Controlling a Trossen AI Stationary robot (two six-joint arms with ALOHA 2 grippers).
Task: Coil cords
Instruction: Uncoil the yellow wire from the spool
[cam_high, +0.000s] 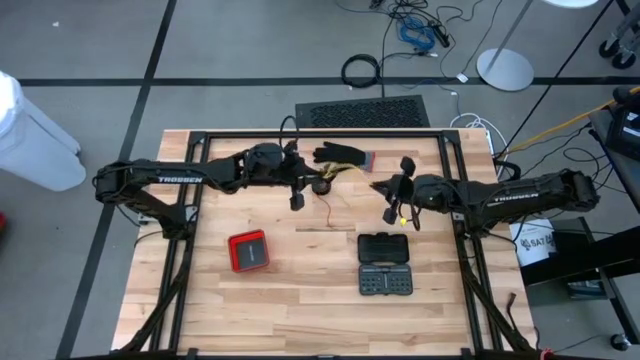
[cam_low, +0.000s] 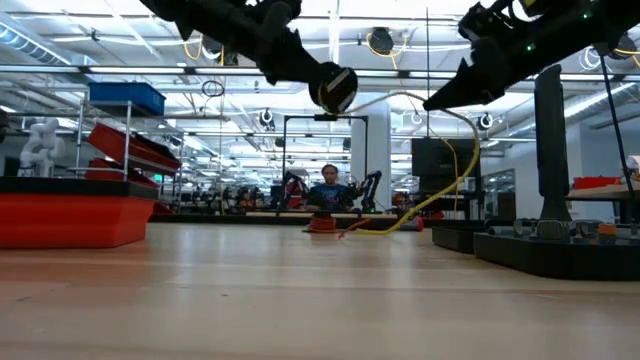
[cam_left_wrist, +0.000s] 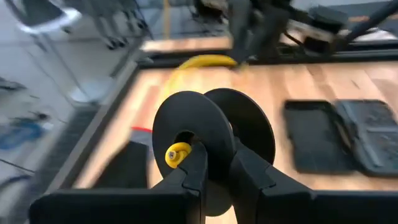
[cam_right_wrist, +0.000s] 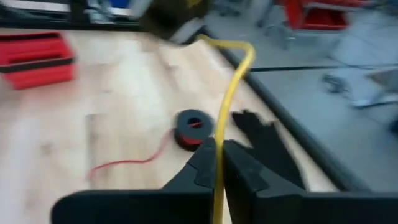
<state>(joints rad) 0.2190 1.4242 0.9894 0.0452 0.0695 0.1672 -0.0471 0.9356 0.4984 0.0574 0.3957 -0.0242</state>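
My left gripper (cam_left_wrist: 217, 177) is shut on a black spool (cam_left_wrist: 189, 134) held high over the table's far middle (cam_low: 335, 88). A yellow cord (cam_right_wrist: 235, 87) runs from the spool's hub (cam_left_wrist: 177, 154) in an arc to my right gripper (cam_right_wrist: 219, 165), which is shut on it to the spool's right. Beyond that gripper the cord hangs down toward the table (cam_low: 455, 170). A second small spool wound with red cord (cam_right_wrist: 193, 129) rests on its flat side on the table, its red tail (cam_right_wrist: 124, 163) lying loose. My left gripper pinches the black spool between its two fingers (cam_left_wrist: 196, 171) at the part of its flanges nearest the wrist (cam_left_wrist: 214, 149). The fingers come from the table's left, slanting slightly down. The spool is lifted clear of the table. My right gripper pinches the yellow cord (cam_right_wrist: 217, 146) between its two fingers, a single strand running lengthways through the gap. The fingers come from the table's right, slanting slightly down. The cord rises slack in a curve toward the spool.
A black glove with a red cuff (cam_high: 342, 155) lies at the far middle. A red case (cam_high: 248, 250) sits near left of centre, and an open black bit case (cam_high: 385, 263) near right. A black frame (cam_high: 455, 200) borders the table.
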